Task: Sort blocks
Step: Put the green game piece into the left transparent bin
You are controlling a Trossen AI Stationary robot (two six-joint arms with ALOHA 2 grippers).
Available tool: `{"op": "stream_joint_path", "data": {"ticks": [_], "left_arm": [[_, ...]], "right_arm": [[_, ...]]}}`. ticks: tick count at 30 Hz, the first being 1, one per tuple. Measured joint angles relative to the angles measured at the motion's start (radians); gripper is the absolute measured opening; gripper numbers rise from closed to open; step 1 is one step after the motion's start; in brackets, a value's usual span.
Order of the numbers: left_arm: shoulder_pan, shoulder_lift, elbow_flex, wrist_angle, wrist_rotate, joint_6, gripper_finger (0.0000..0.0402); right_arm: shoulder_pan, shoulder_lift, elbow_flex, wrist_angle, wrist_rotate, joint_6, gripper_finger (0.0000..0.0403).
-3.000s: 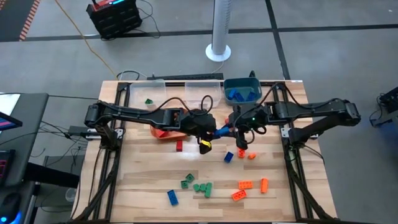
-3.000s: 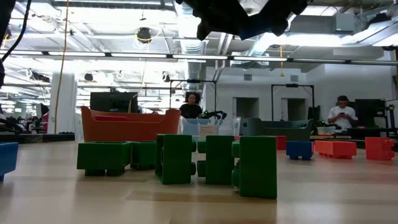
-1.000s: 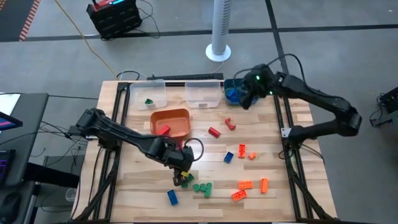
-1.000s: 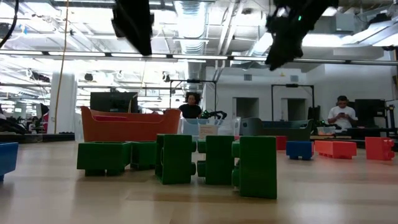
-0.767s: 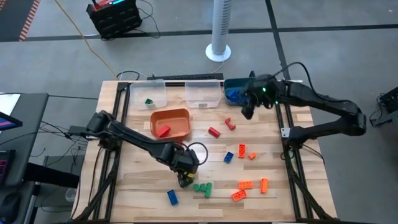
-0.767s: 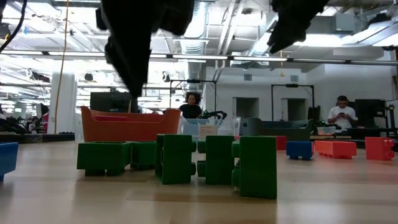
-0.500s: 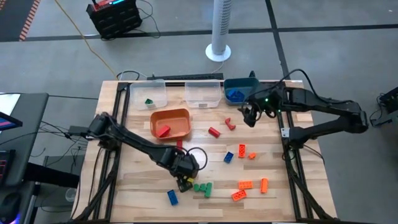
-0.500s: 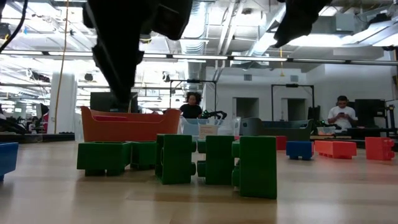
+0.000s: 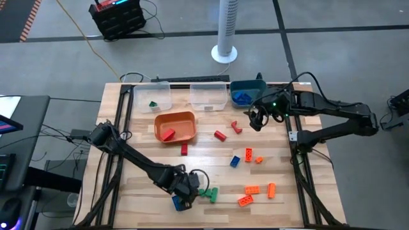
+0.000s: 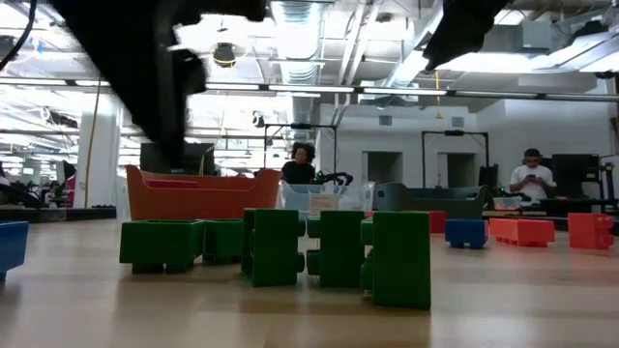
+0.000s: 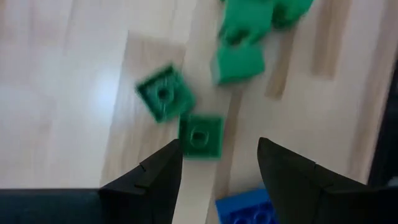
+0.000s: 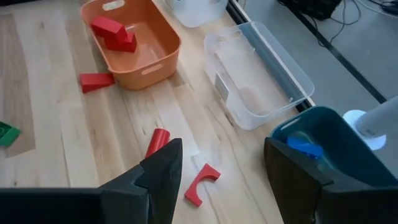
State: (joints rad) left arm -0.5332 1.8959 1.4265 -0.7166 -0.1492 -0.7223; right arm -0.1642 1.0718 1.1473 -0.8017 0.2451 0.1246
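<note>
Left gripper (image 9: 184, 198) released above green blocks (image 9: 208, 192) at 6 o'clock; right gripper (image 9: 255, 119) released, 2 o'clock

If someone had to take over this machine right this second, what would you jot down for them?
Left end effector: open, empty, over the green blocks and a blue block at the table's front.
Right end effector: open, empty, near the teal bin.
Done: red blocks in the orange bin, blue in the teal bin, one green in a clear bin.
Left: loose red blocks, orange blocks, blue and green ones on the table.
</note>
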Motion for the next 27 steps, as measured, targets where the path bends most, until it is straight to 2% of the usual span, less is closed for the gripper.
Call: {"op": "stream_joint_path", "data": {"ticks": [6,14,23,27], "left_arm": [[-0.006,0.023,-0.007,0.000,-0.011,-0.045,0.0202],[-0.005,0.040,-0.009,0.027,-0.042,0.023,0.0204],[-0.001,0.069,-0.009,0.034,-0.012,-0.034,0.0270],[-0.001,0.086,-0.008,0.031,-0.012,-0.040,0.0281]], "right_arm": [[0.008,0.000,0.000,-0.003,0.000,0.007,0.0232],[0.014,0.000,0.000,-0.001,0.000,0.010,0.0232],[0.015,0.000,0.000,-0.003,0.000,0.026,0.0232],[0.015,0.000,0.000,-0.003,0.000,0.026,0.0232]]}}
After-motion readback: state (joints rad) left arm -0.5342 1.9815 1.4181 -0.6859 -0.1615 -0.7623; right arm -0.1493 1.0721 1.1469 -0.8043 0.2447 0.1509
